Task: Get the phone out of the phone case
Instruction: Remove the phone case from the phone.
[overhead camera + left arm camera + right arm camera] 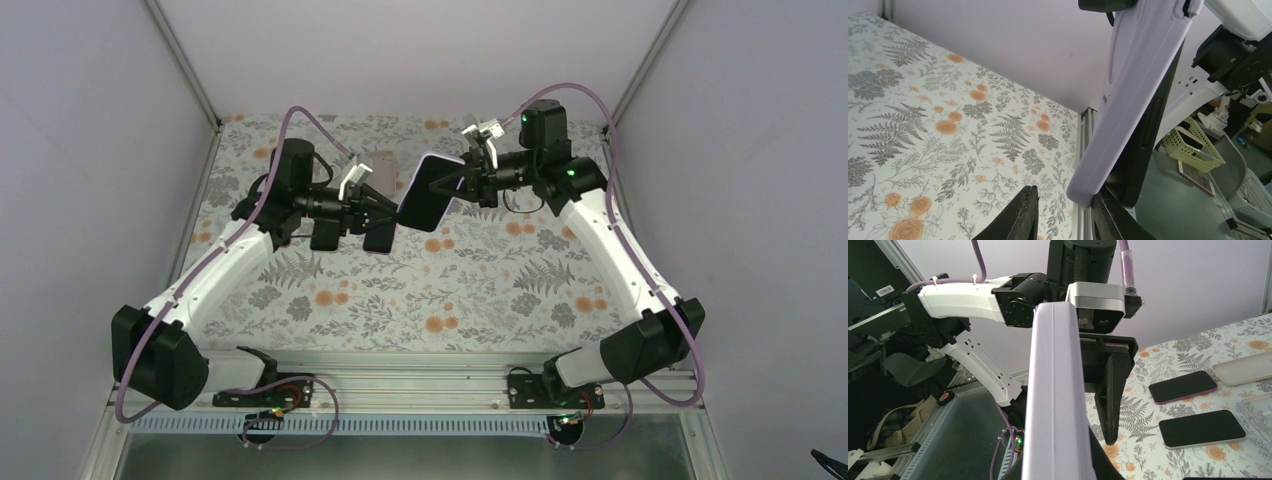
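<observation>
Right gripper [466, 180] is clamped tight on the upper end of the lavender case [1128, 100], holding it tilted in the air above the tabletop [480, 290], midway between the two arms. The phone [425, 195] sits in the case, dark face toward the top camera. Left gripper [1066, 191] is at the lower corner with its fingers parted. The corner hangs between them: one finger [1018, 220] stands clear of the lavender side, with floral tabletop showing in the gap, and the other [1113, 220] is right against the black phone edge. No pinch there. On the tabletop lie two spare phones [1185, 386] side by side, with a clear case [1245, 367] just beyond them.
</observation>
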`<control>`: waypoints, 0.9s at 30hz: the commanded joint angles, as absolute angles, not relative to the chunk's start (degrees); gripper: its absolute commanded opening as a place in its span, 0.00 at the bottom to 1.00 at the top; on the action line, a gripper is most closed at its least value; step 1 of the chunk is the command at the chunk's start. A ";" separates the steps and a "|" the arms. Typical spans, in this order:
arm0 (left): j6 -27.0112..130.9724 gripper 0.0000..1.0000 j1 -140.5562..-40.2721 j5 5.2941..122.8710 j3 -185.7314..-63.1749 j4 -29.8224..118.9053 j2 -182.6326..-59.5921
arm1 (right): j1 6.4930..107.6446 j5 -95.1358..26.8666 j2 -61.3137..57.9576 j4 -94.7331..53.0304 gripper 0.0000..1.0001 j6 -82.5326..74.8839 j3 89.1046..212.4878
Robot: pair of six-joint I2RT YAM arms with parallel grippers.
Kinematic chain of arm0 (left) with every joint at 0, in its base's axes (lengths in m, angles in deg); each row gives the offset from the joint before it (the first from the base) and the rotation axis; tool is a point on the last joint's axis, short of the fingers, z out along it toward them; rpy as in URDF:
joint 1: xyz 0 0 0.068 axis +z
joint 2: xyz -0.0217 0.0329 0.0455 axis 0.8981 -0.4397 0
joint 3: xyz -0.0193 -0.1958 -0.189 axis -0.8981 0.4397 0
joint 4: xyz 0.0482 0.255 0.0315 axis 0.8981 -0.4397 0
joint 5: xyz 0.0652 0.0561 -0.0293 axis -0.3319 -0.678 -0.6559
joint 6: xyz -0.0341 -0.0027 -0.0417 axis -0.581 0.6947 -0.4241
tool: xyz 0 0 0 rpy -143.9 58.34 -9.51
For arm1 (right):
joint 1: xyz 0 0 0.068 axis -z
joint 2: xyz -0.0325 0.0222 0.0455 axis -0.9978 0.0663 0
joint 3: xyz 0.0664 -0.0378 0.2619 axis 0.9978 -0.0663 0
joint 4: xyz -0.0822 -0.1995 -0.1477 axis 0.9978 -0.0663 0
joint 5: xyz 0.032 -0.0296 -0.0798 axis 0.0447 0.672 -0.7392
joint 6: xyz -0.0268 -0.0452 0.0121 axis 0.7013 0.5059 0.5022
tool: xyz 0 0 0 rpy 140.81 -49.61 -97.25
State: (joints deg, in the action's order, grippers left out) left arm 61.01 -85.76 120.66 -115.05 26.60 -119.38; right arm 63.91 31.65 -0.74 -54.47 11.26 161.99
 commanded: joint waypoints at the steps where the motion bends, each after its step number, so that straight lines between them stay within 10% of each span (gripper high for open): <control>1: 57.31 0.27 -84.88 115.89 -116.33 33.58 -121.50 | 60.54 46.73 -1.75 -54.52 0.04 6.57 161.39; 27: 63.78 0.24 -93.74 121.78 -125.16 27.83 -125.45 | 53.72 36.72 1.72 -58.44 0.04 11.86 158.50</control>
